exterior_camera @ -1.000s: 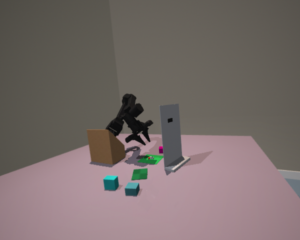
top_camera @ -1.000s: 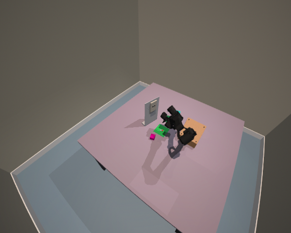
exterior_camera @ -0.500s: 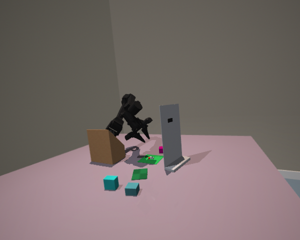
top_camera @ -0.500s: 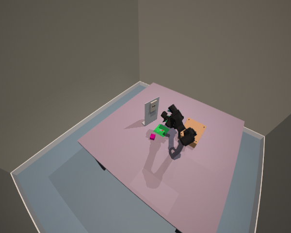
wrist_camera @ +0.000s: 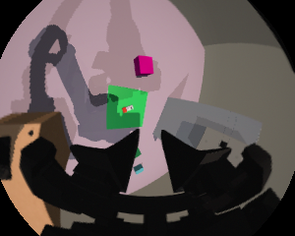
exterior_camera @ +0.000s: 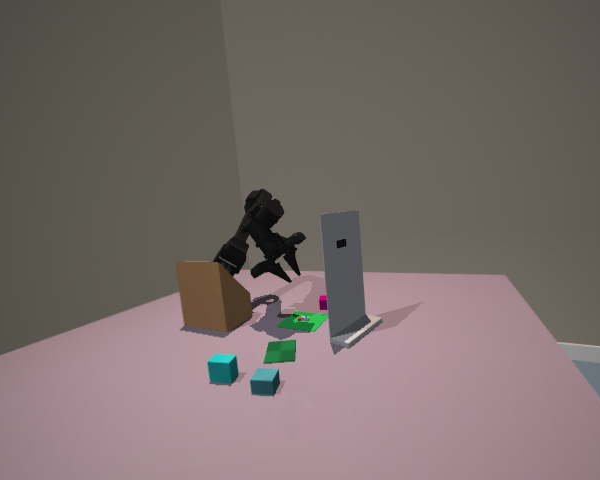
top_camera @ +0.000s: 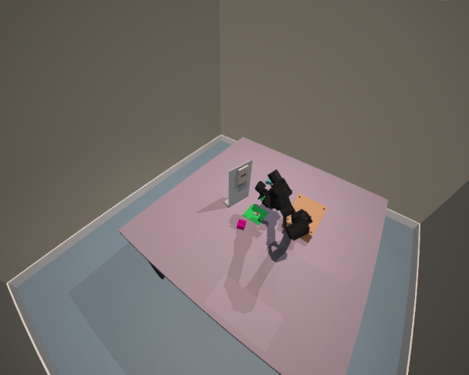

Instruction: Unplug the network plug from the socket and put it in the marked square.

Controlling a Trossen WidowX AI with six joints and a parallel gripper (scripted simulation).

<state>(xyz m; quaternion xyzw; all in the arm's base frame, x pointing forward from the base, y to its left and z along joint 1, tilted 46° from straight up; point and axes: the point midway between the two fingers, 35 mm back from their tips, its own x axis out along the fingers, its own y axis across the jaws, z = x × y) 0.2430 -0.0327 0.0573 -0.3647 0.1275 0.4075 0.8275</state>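
The wrist view reveals the gripper's (top_camera: 262, 192) (exterior_camera: 296, 279) (wrist_camera: 150, 133) spread, empty fingers; the exterior view shows two teal blocks (exterior_camera: 222, 368) (exterior_camera: 264, 382).

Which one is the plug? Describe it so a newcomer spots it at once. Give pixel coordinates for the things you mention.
Find the upright panel (top_camera: 233, 189) (exterior_camera: 344, 279) (wrist_camera: 177, 115). Near its foot lie two green patches; take the bigger, beside the magenta block (top_camera: 241, 224) (exterior_camera: 323, 302) (wrist_camera: 144, 65). The plug (top_camera: 255, 214) (exterior_camera: 303, 318) (wrist_camera: 124, 109) is the tiny red-and-white piece on it.

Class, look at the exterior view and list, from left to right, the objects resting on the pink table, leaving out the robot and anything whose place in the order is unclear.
Brown sloped block → bright cyan cube → magenta block → upright grey panel
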